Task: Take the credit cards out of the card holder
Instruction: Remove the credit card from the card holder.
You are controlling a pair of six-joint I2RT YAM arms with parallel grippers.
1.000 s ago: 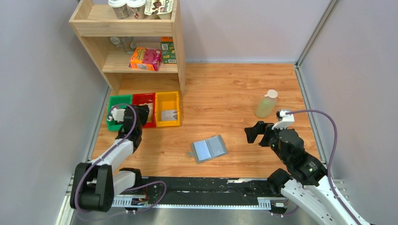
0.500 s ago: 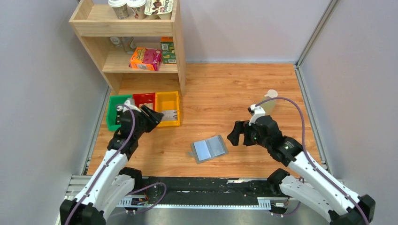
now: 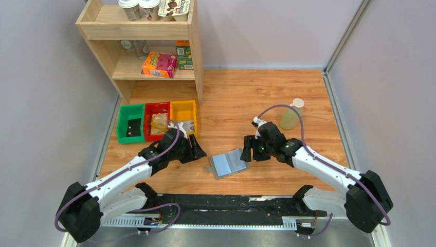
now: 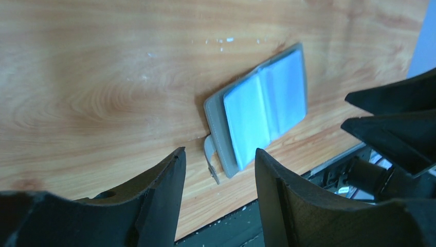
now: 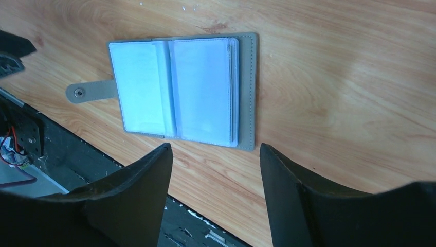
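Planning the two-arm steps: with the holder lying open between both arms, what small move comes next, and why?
Probably lower the left gripper onto the card holder near its tab to pin it. The holder lies open, both grippers' jaws stand open and empty beside it, and no card edge sticks out, so it likely needs steadying before the right gripper works a slot.

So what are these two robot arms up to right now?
A grey card holder lies open on the wooden table. The left gripper and the right gripper hover close on either side of it, both open and holding nothing. No card can be seen pulled out of it yet.
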